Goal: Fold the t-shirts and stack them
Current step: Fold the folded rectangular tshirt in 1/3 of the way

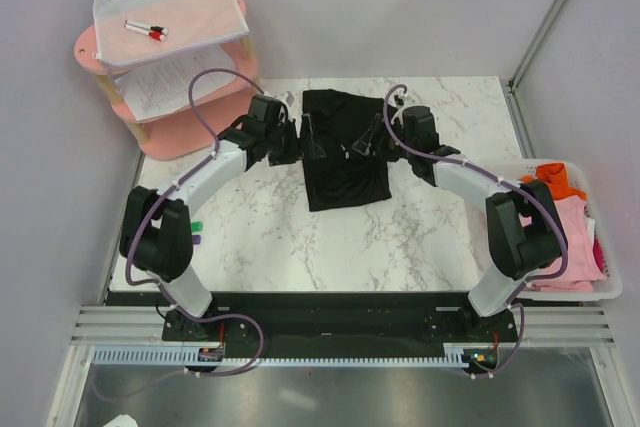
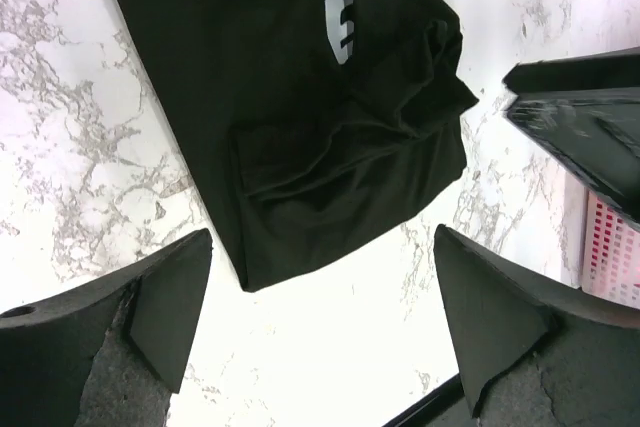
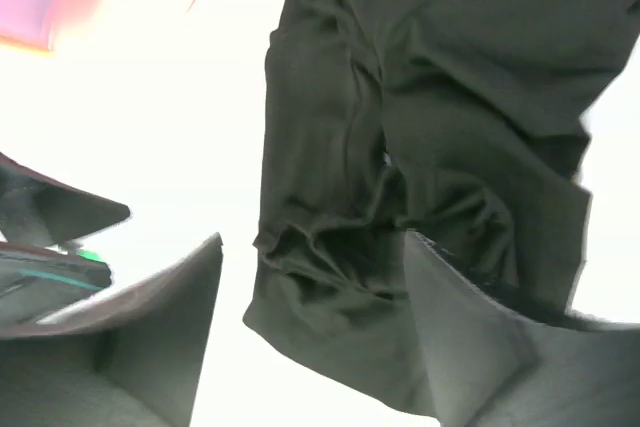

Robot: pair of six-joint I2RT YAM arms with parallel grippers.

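The black t-shirt (image 1: 340, 157) lies partly folded on the marble table, white lettering showing in the left wrist view (image 2: 340, 27). My left gripper (image 1: 305, 142) is open beside its left edge, jaws wide apart over bare table near a shirt corner (image 2: 250, 277). My right gripper (image 1: 372, 142) is open at the shirt's right edge, with rumpled black cloth (image 3: 340, 277) between its fingers (image 3: 480, 337). Pink (image 1: 580, 237) and orange (image 1: 560, 179) t-shirts lie in the basket at the right.
A white basket (image 1: 612, 292) stands at the table's right edge. A pink three-tier shelf (image 1: 170, 142) at the back left holds printed paper sheets (image 1: 165, 87) and a mesh pouch with markers (image 1: 145, 30). Grey walls enclose the table.
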